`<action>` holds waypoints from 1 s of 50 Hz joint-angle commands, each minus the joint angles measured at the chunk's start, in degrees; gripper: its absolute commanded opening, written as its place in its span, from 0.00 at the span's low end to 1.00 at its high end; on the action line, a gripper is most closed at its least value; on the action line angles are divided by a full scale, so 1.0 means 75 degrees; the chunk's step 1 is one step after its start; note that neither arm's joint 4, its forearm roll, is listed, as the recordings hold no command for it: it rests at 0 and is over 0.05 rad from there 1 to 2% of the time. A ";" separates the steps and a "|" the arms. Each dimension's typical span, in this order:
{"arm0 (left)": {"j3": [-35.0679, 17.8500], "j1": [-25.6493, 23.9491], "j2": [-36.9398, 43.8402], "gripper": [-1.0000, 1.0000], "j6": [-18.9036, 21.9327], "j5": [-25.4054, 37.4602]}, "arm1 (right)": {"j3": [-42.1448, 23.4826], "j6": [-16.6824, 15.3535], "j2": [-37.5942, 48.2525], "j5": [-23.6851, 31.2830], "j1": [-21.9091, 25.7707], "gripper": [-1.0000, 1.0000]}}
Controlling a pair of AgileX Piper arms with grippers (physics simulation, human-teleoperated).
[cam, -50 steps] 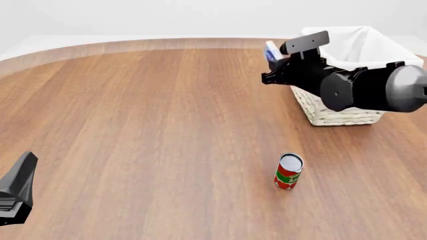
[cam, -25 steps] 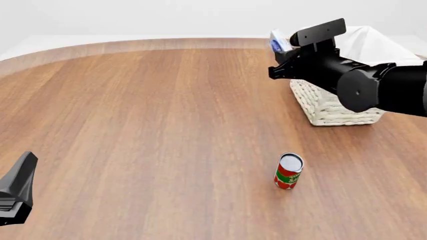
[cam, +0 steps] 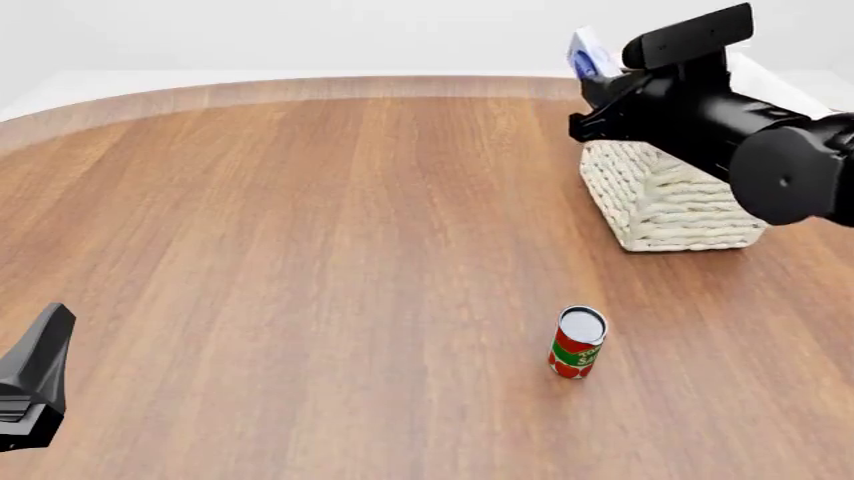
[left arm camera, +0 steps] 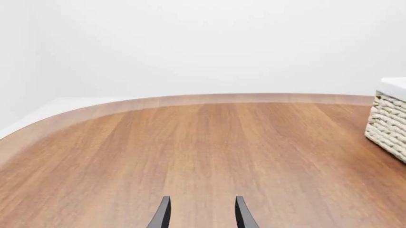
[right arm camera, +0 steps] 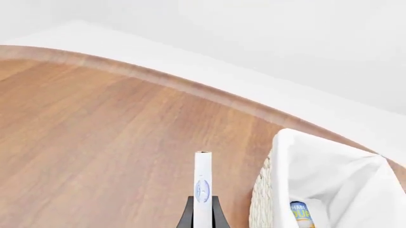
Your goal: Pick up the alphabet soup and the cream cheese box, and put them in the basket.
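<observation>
My right gripper [cam: 597,72] is shut on the cream cheese box [cam: 585,54], a thin white box with blue markings, held in the air by the left rim of the basket [cam: 663,205]. In the right wrist view the cream cheese box [right arm camera: 202,183] stands edge-on between the fingers [right arm camera: 217,214], just beside the basket's cloth-lined rim [right arm camera: 317,161]. Inside the basket lies the alphabet soup [right arm camera: 302,214], of which a blue and yellow label shows. My left gripper [left arm camera: 201,217] is open and empty, low at the near left of the table [cam: 38,385].
A red and green labelled can [cam: 577,342] stands upright on the wooden table in front of the basket. The basket's wicker corner [left arm camera: 388,126] shows in the left wrist view. The table's curved far edge [cam: 334,88] runs behind.
My right gripper has risen and moved right with the cream cheese box, from left of the basket up to its rim. The left arm and the red can have not moved.
</observation>
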 commanded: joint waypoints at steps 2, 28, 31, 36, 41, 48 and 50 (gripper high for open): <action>0.0000 0.0000 0.0000 1.00 0.0000 0.0000 | 0.0057 -0.0093 -0.0633 0.0198 -0.0264 0.00; 0.0000 0.0000 0.0000 1.00 0.0000 0.0000 | -0.0299 -0.0505 -0.1339 0.0730 -0.0964 0.00; 0.0000 0.0000 0.0000 1.00 0.0000 0.0000 | -0.0386 -0.0527 -0.1366 0.0795 -0.1078 0.00; 0.0000 0.0000 0.0000 1.00 0.0000 0.0000 | -0.0458 -0.0479 -0.1423 0.0845 -0.1275 0.00; 0.0000 0.0000 0.0000 1.00 0.0000 0.0000 | -0.0584 -0.0535 -0.1410 0.0929 -0.1393 0.00; 0.0000 0.0000 0.0000 1.00 0.0000 0.0000 | -0.0936 -0.0643 -0.1216 0.1079 -0.1554 0.00; 0.0000 0.0000 0.0000 1.00 0.0000 0.0000 | -0.1030 -0.0668 -0.1150 0.1115 -0.1587 0.00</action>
